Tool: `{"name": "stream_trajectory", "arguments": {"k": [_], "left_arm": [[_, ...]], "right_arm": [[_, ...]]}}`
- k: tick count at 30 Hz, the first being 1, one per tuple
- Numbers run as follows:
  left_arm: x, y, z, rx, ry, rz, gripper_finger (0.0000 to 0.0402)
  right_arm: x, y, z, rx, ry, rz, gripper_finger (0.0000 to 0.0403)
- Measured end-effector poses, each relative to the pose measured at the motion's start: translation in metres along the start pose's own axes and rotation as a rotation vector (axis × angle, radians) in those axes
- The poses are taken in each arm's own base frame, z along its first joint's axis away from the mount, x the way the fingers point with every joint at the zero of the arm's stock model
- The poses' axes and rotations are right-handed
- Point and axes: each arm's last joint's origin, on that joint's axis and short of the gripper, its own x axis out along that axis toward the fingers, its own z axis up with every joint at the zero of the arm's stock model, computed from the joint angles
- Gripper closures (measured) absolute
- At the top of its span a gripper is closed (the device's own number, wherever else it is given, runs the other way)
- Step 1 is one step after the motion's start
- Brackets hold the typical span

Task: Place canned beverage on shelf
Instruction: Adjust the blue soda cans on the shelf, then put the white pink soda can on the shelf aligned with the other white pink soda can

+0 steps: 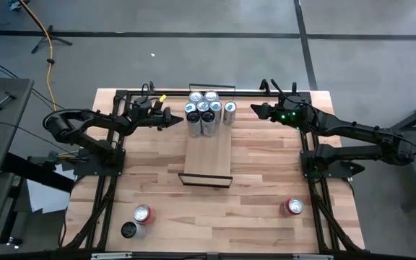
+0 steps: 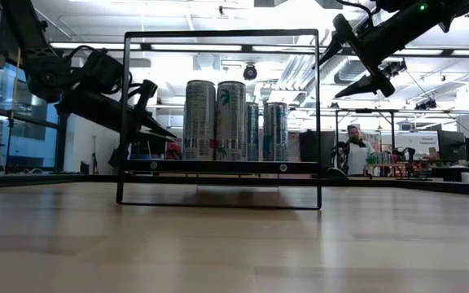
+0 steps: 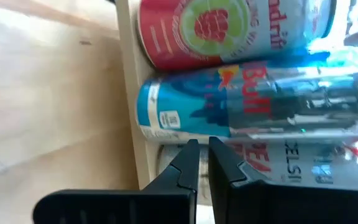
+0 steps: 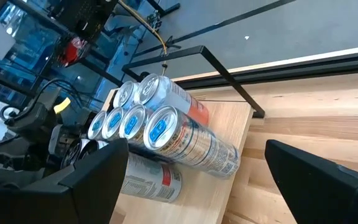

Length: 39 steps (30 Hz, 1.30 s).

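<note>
**Crowded far end, loose cans still waiting**

Right now the left gripper (image 1: 178,119) has its jaws pressed together and empty, their tips just beside the can cluster (image 1: 206,110), on the cluster's left flank. In the left wrist view the tips sit almost against a blue-and-silver can (image 3: 253,99) at the edge of the shelf (image 1: 208,155). The right gripper (image 1: 255,110) hovers on the cluster's other flank, near the outermost can (image 1: 230,112); its jaws are spread wide and hold nothing.

The main risk, as I judge it, is a knock. The cans are tall and slender, packed touching one another at the shelf's far end, so any sideways drift of the closed left jaws could tip the nearest can into its neighbours or push it off the plank's edge. The right gripper, spread wide, could likewise clip the outermost can if it descends carelessly.

Relative to the cluster, every shelved can stands upright, long axis vertical, lid up. The shelf runs lengthwise from the cluster toward the desk's (image 1: 266,180) near edge, where its black frame (image 1: 206,179) stands.

Well apart from the cluster, three cans remain on the desk, also standing: a red can (image 1: 142,214) and a dark can (image 1: 129,230) at the near left, another red-topped can (image 1: 293,206) at the near right.
</note>
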Motion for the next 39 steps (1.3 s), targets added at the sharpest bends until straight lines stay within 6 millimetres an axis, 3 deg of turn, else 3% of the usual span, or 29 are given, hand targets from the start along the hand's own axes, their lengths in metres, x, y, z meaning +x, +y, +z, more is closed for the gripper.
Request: {"name": "stream_trajectory", "arguments": {"k": [6, 26, 39], "left_arm": [[0.001, -0.001, 0.003, -0.007, -0.06, 0.013, 0.0402], [0.025, -0.009, 0.01, -0.012, -0.01, 0.007, 0.0402], [0.007, 0.0, 0.036, -0.042, -0.026, -0.027, 0.0402]], "right_arm": [[0.0, 0.0, 0.0, 0.0, -0.003, -0.003, 0.0038], [0.0, 0.0, 0.0, 0.0, -0.003, -0.003, 0.0038], [0.0, -0.004, -0.004, 0.123, 0.065, -0.031, 0.0038]]}}
